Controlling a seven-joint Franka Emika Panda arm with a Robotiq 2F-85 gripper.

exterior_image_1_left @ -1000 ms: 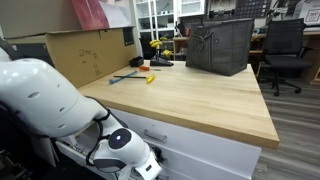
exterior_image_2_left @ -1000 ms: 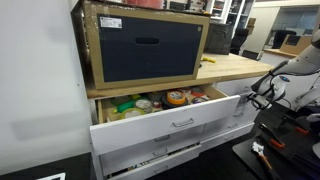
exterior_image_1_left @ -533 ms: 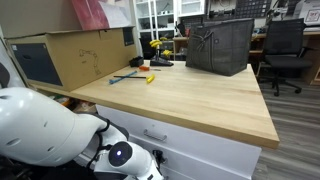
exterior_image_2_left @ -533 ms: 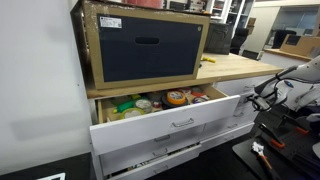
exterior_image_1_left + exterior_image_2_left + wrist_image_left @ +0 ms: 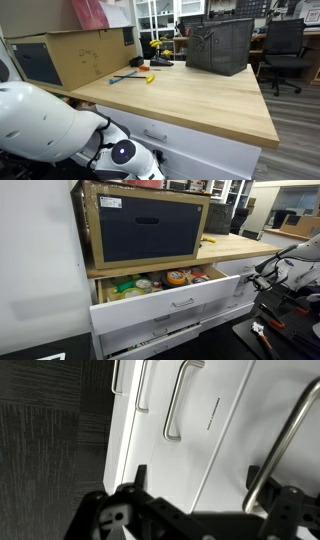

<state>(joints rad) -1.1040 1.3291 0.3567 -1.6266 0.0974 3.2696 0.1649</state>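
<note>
In an exterior view, the robot's white arm (image 5: 40, 120) is bent way down in front of the white drawers (image 5: 205, 150). It is low because the handles are low. The hand itself is hidden here. A cardboard box (image 5: 75, 55) and a black basket (image 5: 220, 45) sit on the wooden top (image 5: 190, 95), high above the hand.

In an exterior view from the front, the top drawer (image 5: 170, 304) is pulled out, so the tape and other supplies inside show. The hand (image 5: 262, 272) is off to the side of it, close to the drawer fronts. It is too small here to see its fingers.

In the wrist view, the hand (image 5: 197, 485) is open, and its two fingers (image 5: 140, 480) are spread wide with nothing between them but the white drawer front. A metal handle (image 5: 285, 440) is just beside one finger, almost touching it. The gap is wide enough for the bar to fit in. More handles (image 5: 175, 400) are farther ahead of the hand.
</note>
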